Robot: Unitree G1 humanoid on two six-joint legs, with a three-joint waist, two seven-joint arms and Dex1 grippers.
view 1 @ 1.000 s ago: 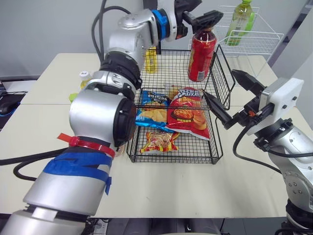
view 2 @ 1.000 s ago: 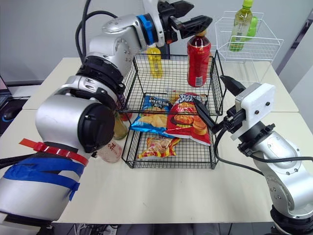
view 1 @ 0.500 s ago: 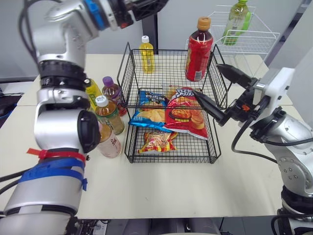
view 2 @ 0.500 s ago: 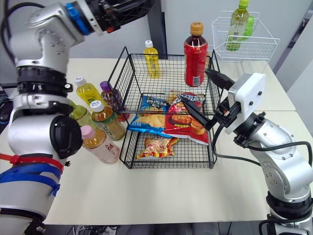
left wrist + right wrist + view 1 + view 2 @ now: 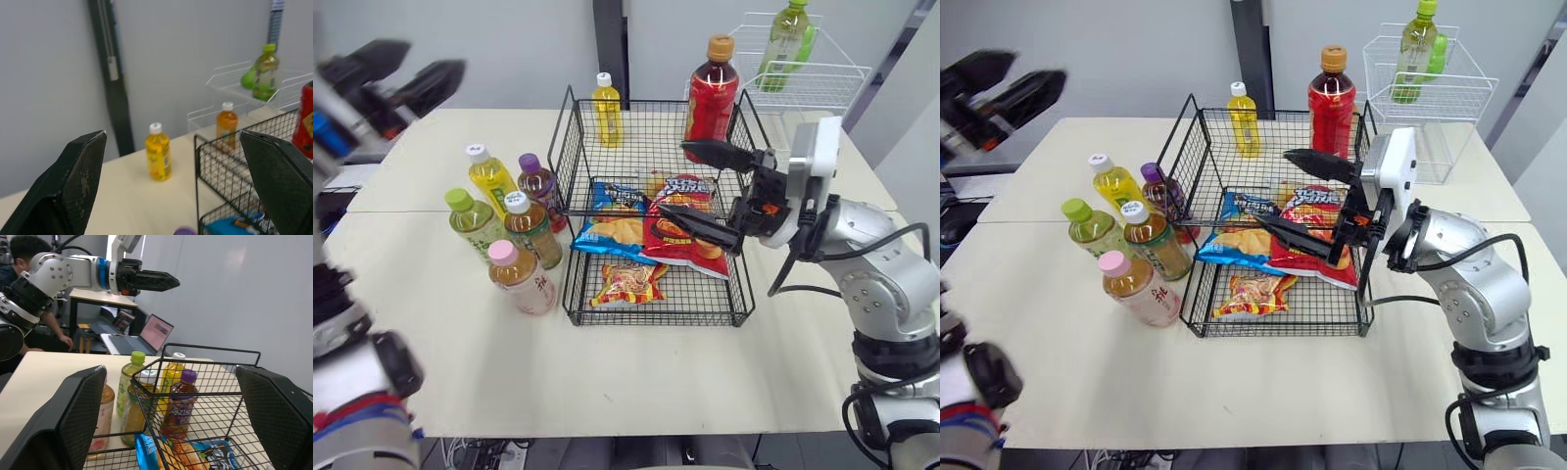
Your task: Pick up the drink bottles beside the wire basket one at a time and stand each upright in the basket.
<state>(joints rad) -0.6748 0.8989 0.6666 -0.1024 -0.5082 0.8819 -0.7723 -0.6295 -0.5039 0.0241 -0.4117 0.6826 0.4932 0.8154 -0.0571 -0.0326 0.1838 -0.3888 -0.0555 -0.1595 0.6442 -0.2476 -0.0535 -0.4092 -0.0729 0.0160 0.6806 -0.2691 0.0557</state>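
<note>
Red bottle upright in wire basket, 1 o'clock corner. Five bottles at 9 not yet loaded. Left fingers, right fingers spread, empty.

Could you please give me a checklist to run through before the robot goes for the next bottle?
1. Left gripper open and empty: ok.
2. Right gripper clear of the wire basket: not ok, it hangs open above the snack bags.
3. Red bottle upright in the basket: ok.
4. Pink-capped bottle and its four neighbours upright beside the basket: ok.
5. Bare room at the basket's back for another bottle: ok.
</note>
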